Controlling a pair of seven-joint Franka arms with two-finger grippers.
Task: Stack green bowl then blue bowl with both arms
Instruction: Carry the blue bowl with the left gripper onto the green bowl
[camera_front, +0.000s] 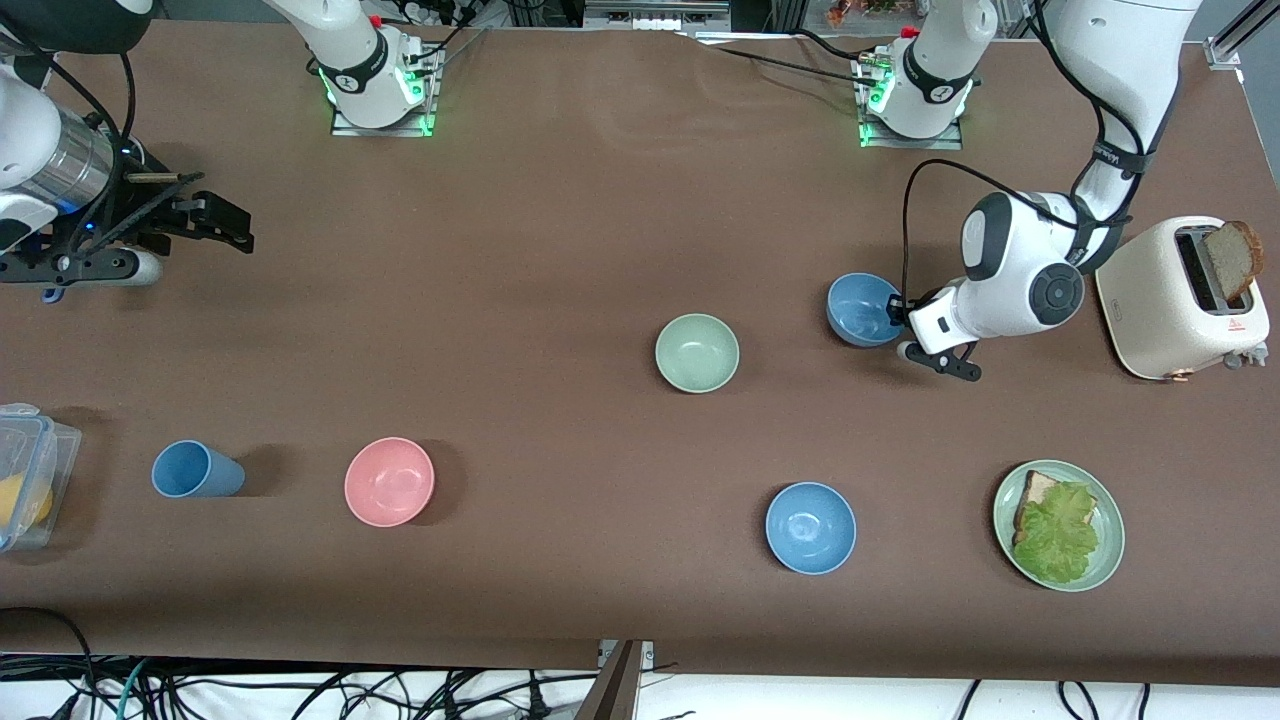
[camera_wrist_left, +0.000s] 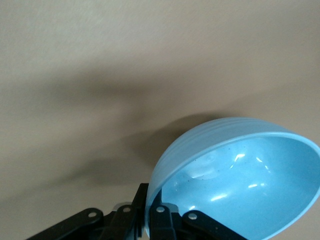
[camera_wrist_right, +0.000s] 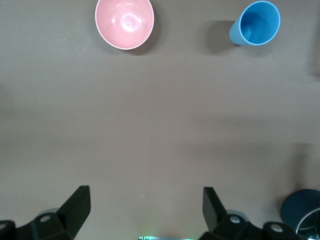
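Brown table (camera_front: 560, 200) under even light; cables (camera_front: 300, 690) on white floor below.

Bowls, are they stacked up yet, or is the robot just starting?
Just starting. Nothing is stacked: the green bowl sits alone on the table. The left end effector has shut on the blue bowl by its rim. Still left: putting it into the green bowl. The right end effector waits open.

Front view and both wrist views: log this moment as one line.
left end effector: shut on blue bowl rim | right end effector: open, waiting at its table end | green bowl: untouched | stack: not started
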